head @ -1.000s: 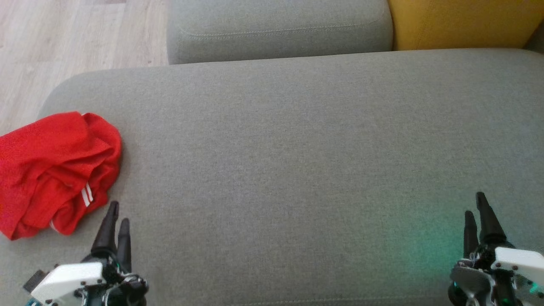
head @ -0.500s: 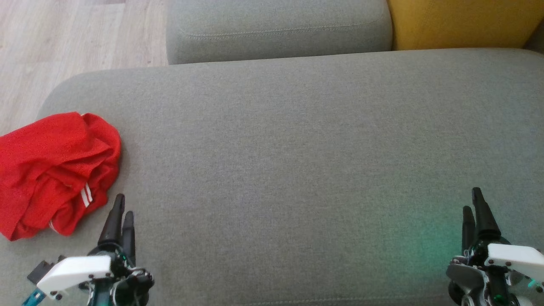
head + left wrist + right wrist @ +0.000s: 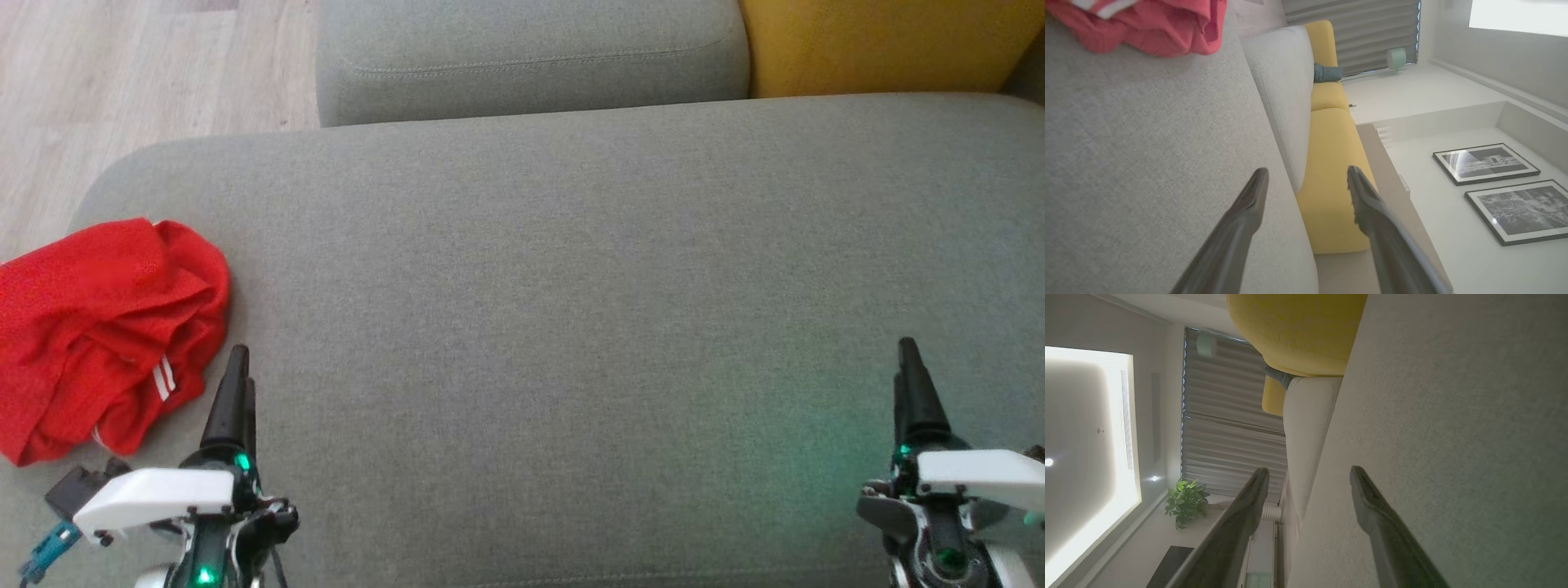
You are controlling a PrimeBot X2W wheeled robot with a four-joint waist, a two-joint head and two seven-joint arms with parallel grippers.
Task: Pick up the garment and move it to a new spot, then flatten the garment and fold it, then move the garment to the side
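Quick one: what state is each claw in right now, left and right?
Left claw: open, holding nothing, next to the red garment.
Right claw: open, holding nothing, above the grey cushion.

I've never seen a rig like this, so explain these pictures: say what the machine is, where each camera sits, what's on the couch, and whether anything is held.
This is a wheeled robot with two arms, each ending in a two-fingered gripper. The head view looks down from its head, with the left gripper at lower left and the right gripper at lower right. The two wrist views look along each gripper's fingers, so the room appears tipped sideways. A crumpled red garment lies at the left end of the grey sofa seat, beside the left gripper but apart from it. Both grippers are open and hold nothing.
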